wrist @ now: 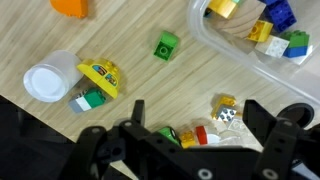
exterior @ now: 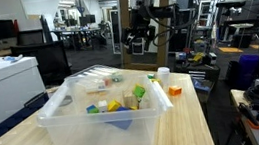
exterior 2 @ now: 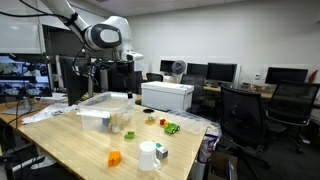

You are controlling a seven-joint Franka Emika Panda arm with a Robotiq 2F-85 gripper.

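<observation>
My gripper (wrist: 200, 110) hangs open and empty high above the wooden table (wrist: 130, 30); it also shows in both exterior views (exterior: 142, 38) (exterior 2: 123, 66). Below it in the wrist view lie a yellow and white block (wrist: 225, 112) and a small cluster of red, yellow and green blocks (wrist: 185, 134), partly hidden by the gripper body. A clear plastic bin (wrist: 240, 55) (exterior: 71, 126) (exterior 2: 100, 104) holds several coloured blocks (wrist: 277, 24). Loose on the table are a green block (wrist: 166, 45), a yellow curved piece (wrist: 100, 75), a white cup (wrist: 47, 81) (exterior: 163, 74) (exterior 2: 148, 156) and an orange block (wrist: 70, 6) (exterior: 175, 90) (exterior 2: 114, 158).
A white storage box with a lid stands at the far end of the table. Office chairs (exterior 2: 245, 110), desks and monitors surround it. The table edge (exterior: 207, 113) runs close past the cup and the orange block.
</observation>
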